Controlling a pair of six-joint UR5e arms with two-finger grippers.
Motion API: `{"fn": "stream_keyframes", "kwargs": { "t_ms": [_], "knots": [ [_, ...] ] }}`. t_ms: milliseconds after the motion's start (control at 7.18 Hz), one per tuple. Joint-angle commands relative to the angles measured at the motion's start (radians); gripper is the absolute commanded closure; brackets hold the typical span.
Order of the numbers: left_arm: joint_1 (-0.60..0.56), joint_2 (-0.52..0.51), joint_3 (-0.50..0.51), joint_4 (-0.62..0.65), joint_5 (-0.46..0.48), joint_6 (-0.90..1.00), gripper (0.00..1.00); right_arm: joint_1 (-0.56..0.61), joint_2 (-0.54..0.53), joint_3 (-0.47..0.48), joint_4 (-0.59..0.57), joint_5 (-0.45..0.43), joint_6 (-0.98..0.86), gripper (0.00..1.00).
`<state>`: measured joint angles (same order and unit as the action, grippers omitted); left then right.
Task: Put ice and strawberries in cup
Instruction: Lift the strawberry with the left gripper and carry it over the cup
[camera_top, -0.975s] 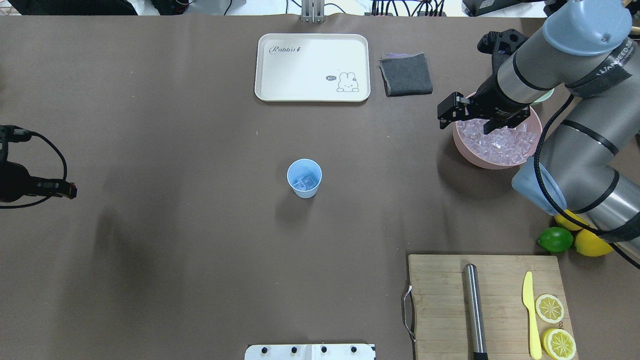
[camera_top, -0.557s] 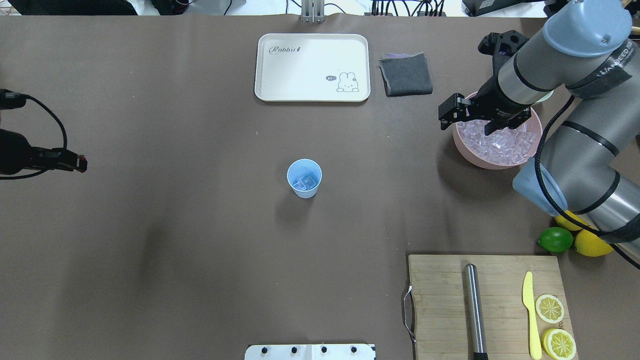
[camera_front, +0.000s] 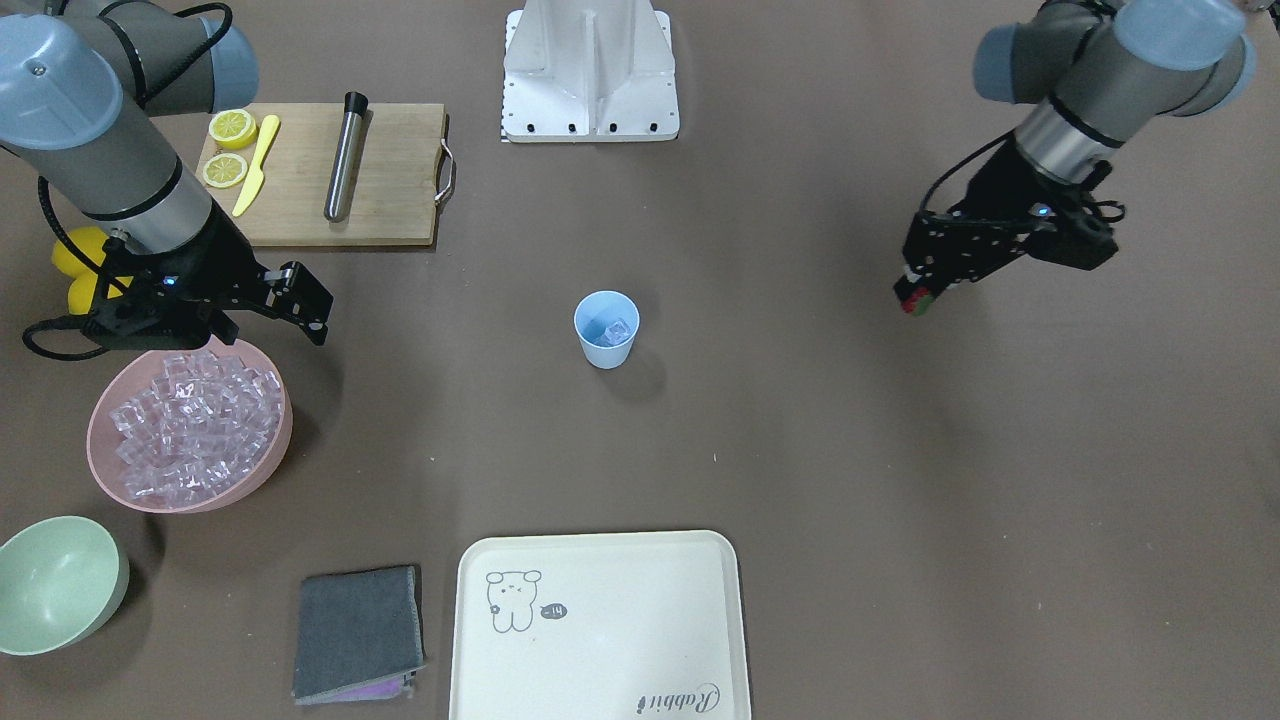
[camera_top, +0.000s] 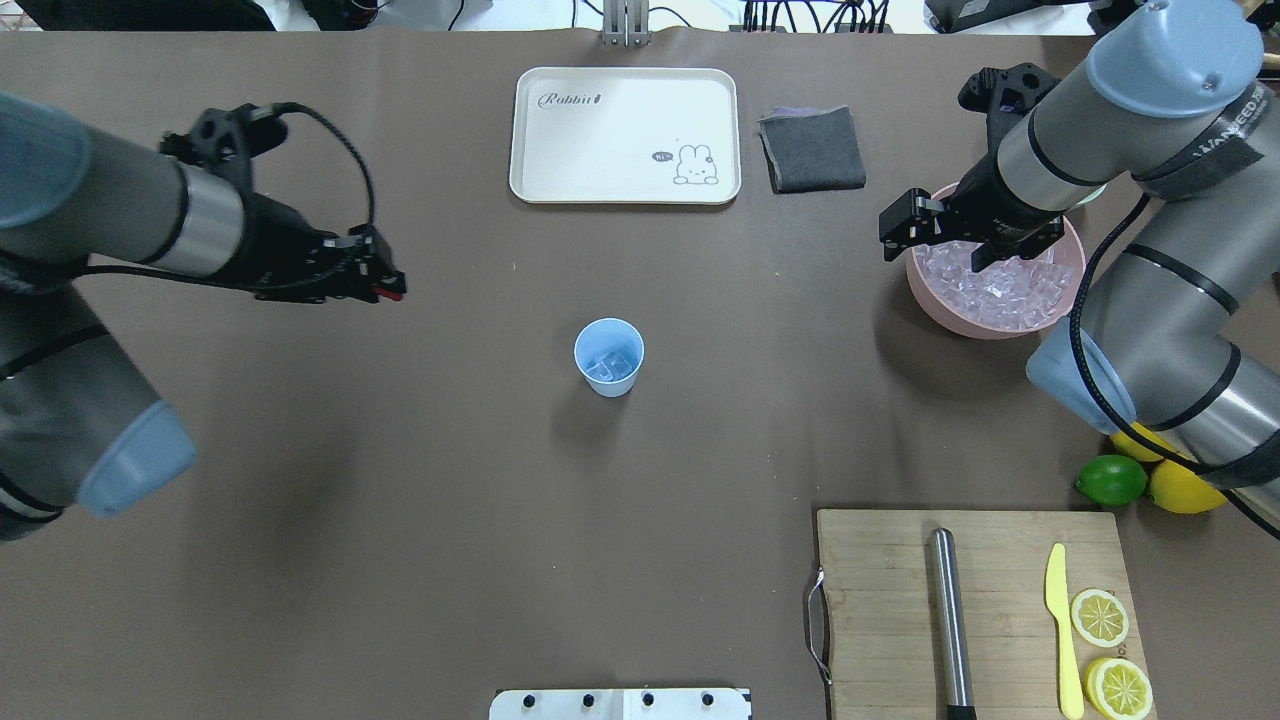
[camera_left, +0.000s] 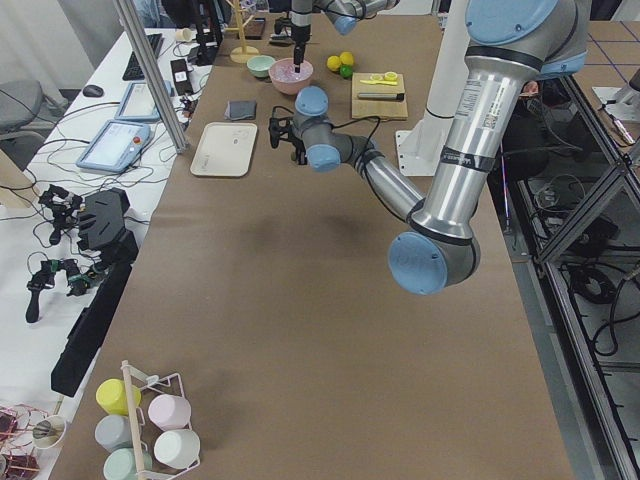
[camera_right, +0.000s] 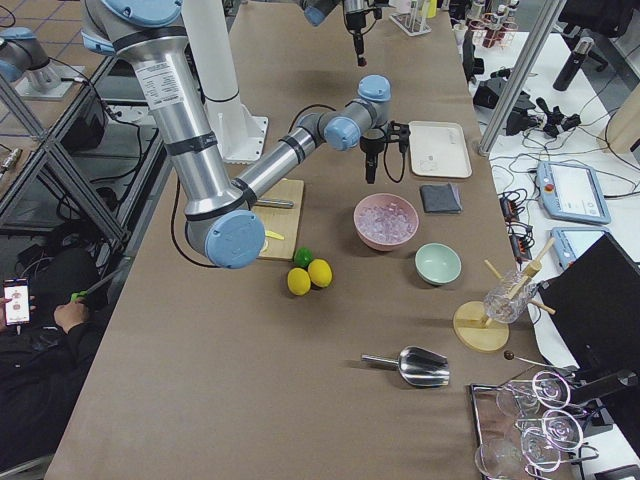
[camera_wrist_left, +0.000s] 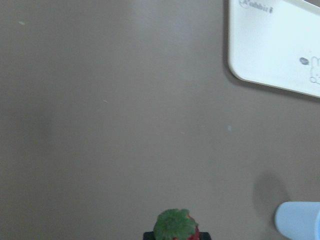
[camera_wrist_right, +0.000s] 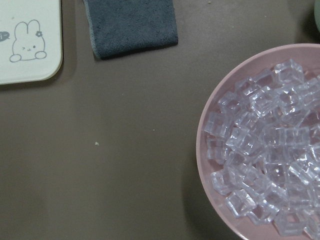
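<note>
The light blue cup stands mid-table with a few ice cubes in it; it also shows in the front view. My left gripper is shut on the small red strawberry, held above the table to the left of the cup and apart from it. The left wrist view shows the berry's green cap and the cup's edge. My right gripper is open and empty over the left rim of the pink bowl, which is full of ice.
A white rabbit tray and a grey cloth lie at the far side. A cutting board holds a steel rod, yellow knife and lemon slices. A lime and lemons sit by the right arm. A pale green bowl stands beyond the pink one.
My left arm has swung in from the table's left edge toward the centre with the strawberry in its gripper. The right gripper has stayed over the pink bowl.
</note>
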<state>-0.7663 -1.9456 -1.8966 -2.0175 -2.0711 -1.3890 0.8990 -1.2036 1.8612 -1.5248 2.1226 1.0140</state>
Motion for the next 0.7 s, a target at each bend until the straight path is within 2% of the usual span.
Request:
{"fn": "stream_keyframes", "kwargs": {
  "t_ms": [0, 139, 418, 557],
  "knots": [
    [0.147, -0.166, 0.010, 0.143, 0.139, -0.085, 1.00, 0.000, -0.001, -0.002, 0.000, -0.001, 0.000, 0.01],
    [0.191, -0.200, 0.030, 0.148, 0.179, -0.111, 1.00, 0.000, -0.001, -0.003, 0.000, -0.001, -0.002, 0.01],
    [0.220, -0.297, 0.140, 0.149, 0.232, -0.120, 1.00, 0.000, -0.001, -0.007, 0.000, -0.003, -0.002, 0.01],
    [0.225, -0.305, 0.166, 0.142, 0.242, -0.120, 1.00, 0.000, -0.002, -0.010, 0.000, -0.003, -0.002, 0.01]
  ]
}}
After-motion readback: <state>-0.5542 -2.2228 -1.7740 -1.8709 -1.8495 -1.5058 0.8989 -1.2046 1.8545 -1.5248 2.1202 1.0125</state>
